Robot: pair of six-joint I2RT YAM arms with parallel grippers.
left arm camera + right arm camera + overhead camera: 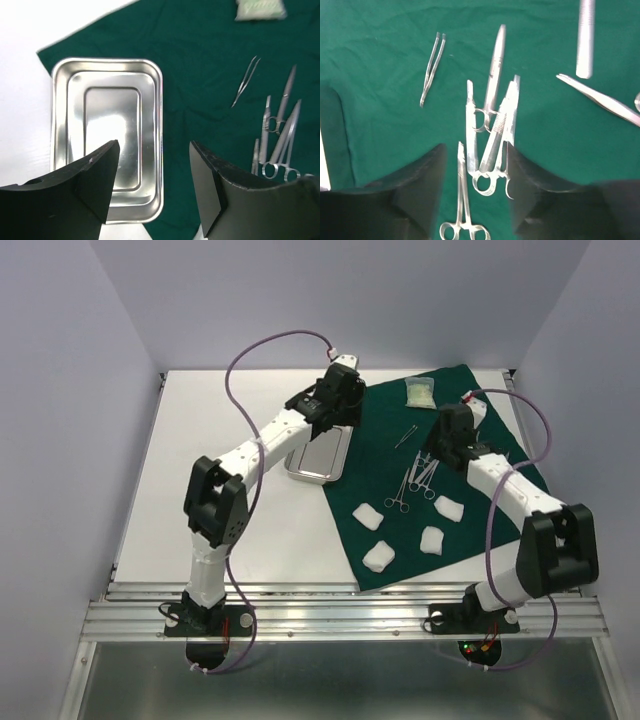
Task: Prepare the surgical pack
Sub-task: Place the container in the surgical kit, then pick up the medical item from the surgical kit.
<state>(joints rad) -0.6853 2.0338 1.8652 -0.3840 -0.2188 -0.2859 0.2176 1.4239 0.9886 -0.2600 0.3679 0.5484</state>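
Note:
The dark green drape covers the right half of the table. The steel tray lies empty, straddling the drape's left edge. My left gripper hangs open above the tray, its fingertips apart with nothing between them. Scissor-like forceps lie in a pile on the drape. My right gripper is well above them, jaws open. Several white gauze pads sit on the drape's near part. The pale packet rests at its far edge.
Thin tweezers lie left of the pile, and one more pair of forceps lies closer to my wrist. A ridged steel handle and a pointed instrument lie to the right. Bare white table stretches left of the tray.

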